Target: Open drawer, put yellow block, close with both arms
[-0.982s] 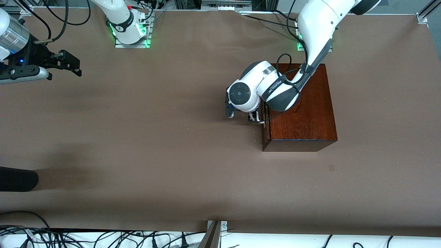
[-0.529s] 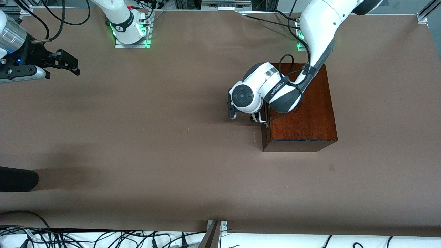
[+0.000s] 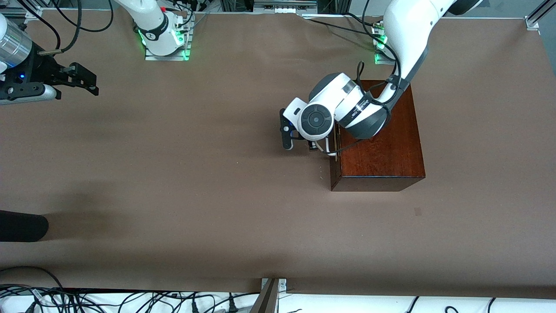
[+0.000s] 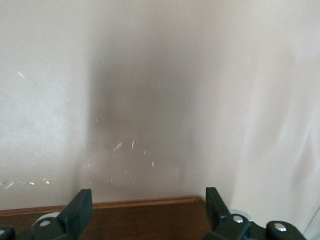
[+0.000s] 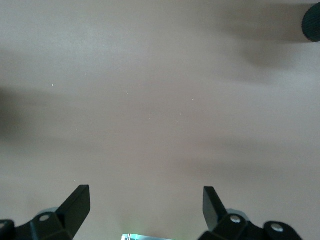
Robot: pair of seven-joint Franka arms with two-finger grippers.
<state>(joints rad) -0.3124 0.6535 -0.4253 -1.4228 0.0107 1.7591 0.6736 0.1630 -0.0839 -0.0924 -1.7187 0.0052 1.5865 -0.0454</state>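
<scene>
Three cameras: one high overview, one on each wrist.

The front view looks steeply down from across the counter (image 3: 195, 182), facing both arm bases along its top edge, and takes in the whole brown surface. The left wrist camera sits close above the counter beside the wooden box (image 3: 378, 139), whose dark top edge (image 4: 135, 220) crosses that picture between two fingertips (image 4: 80, 207). The right wrist camera looks down on bare counter (image 5: 160, 110) near the right arm's end, a patch the front view also covers.
</scene>
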